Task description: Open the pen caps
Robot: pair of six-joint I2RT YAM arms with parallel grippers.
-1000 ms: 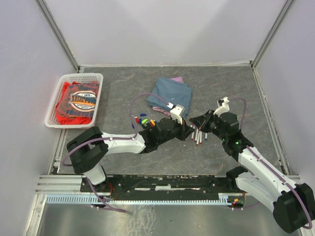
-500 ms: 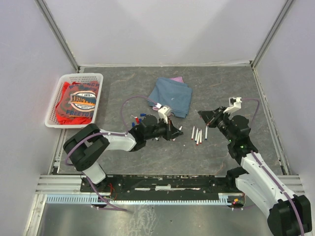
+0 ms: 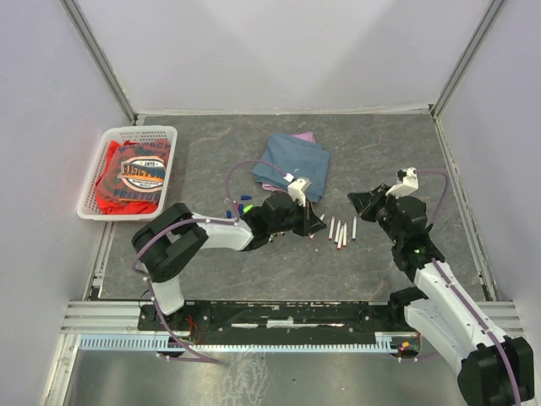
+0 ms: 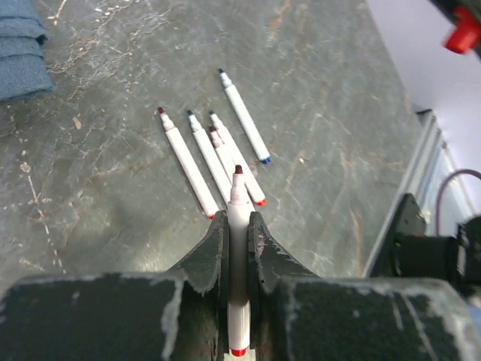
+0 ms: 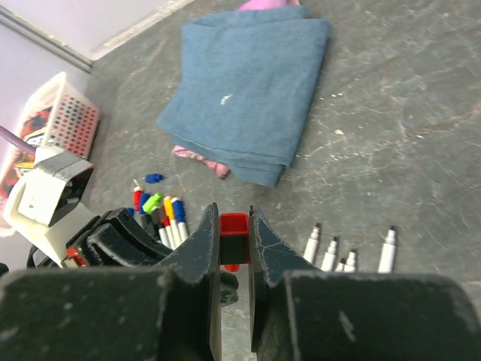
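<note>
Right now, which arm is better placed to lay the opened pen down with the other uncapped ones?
Left, probably. The left gripper is shut on the uncapped pen, its tip aimed at the row of uncapped pens just ahead. The right gripper only pinches a red cap.

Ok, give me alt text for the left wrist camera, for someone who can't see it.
The left gripper is shut on an uncapped white pen, tip pointing away. Beyond it, several more uncapped pens lie close together on the grey table, with a corner of blue cloth at top left.
</note>
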